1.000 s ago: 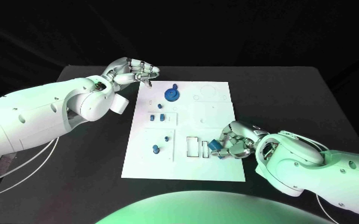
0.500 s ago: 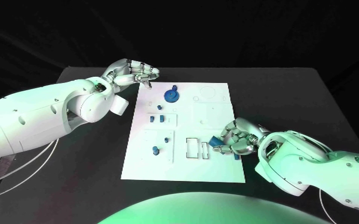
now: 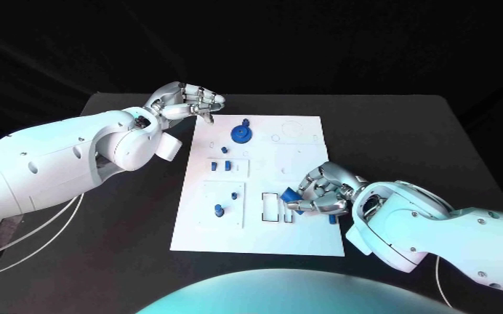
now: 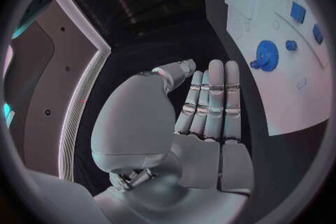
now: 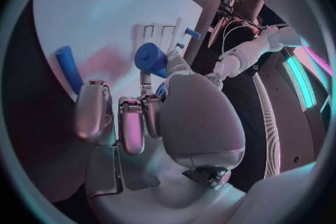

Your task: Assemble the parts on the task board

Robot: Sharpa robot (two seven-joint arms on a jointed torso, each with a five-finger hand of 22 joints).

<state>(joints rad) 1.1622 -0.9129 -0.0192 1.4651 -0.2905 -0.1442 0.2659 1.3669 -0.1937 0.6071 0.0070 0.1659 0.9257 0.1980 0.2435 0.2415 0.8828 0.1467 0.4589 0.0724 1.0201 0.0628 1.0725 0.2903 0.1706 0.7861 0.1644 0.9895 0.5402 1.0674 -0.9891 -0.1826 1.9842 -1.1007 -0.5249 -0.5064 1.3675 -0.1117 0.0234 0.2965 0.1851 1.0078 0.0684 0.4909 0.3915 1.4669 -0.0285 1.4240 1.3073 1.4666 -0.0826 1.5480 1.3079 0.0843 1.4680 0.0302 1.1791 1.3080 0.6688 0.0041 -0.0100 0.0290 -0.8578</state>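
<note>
- The left hand [image 3: 187,101] is seen above the counter [image 3: 126,205] beyond the task board's far left corner, fingers curled inward, nothing held.
- The task board [image 3: 304,234] lies mid-counter; a blue gear [image 3: 241,134] sits near its far edge.
- A blue part [image 5: 150,59] is pinched by the right hand [image 3: 323,192] over the board's near right area.

One task board [image 3: 299,155], nine blue parts [image 3: 242,134], two robot hands [image 3: 323,194]

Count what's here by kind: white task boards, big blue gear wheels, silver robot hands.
Task board: 1
Blue gear: 1
Silver hands: 2, the left hand and the right hand, which holds a blue part
Total: 4
</note>
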